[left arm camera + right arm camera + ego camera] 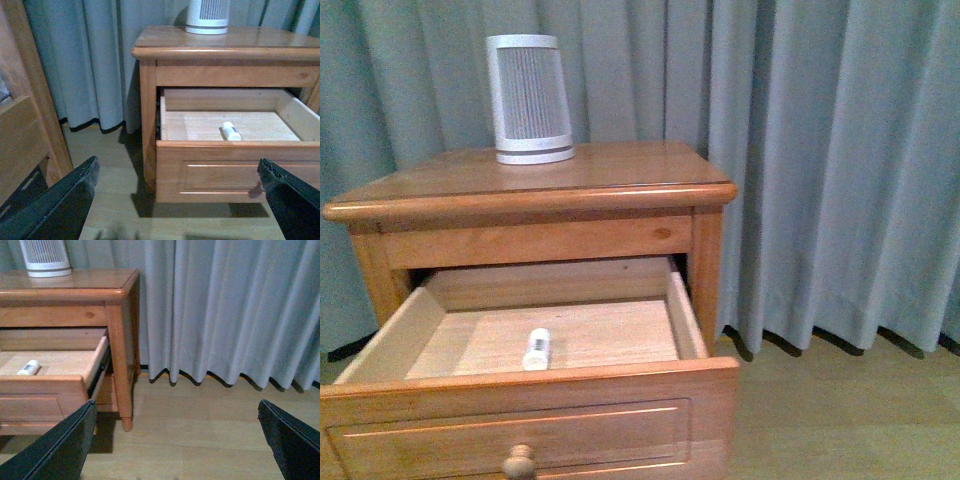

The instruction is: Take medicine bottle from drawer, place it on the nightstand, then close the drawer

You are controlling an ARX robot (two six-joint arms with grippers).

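Curtain: 1, grey-blue, pleated, hangs behind and to the right of the unit, hem at floor level.
Floor: pale wood-look boards.
Nightstand: 1, orange-brown wood, glossy top w/ rounded edge.
2nd wooden furniture piece: 1, only partly seen in left wrist view, apart from the nightstand; type unclear.
Drawer: 1 seen, upper, pulled well out. Pale wood inside, recessed panel on front.
White ribbed cylindrical device: 1, upright on top, near back-left corner.
Left gripper: 2 dark fingers spread wide, nothing between them. Sits low in front of the drawer front, no contact.
Right gripper: 2 dark fingers spread wide, nothing held. Off the nightstand's right front corner, over bare floor.
Knob: 1, round, wood, mid drawer front.
Medicine bottle: 1, white, lying on its side on drawer floor, close to front wall, approx mid-width. Clear of both side walls. Nothing else in drawer.
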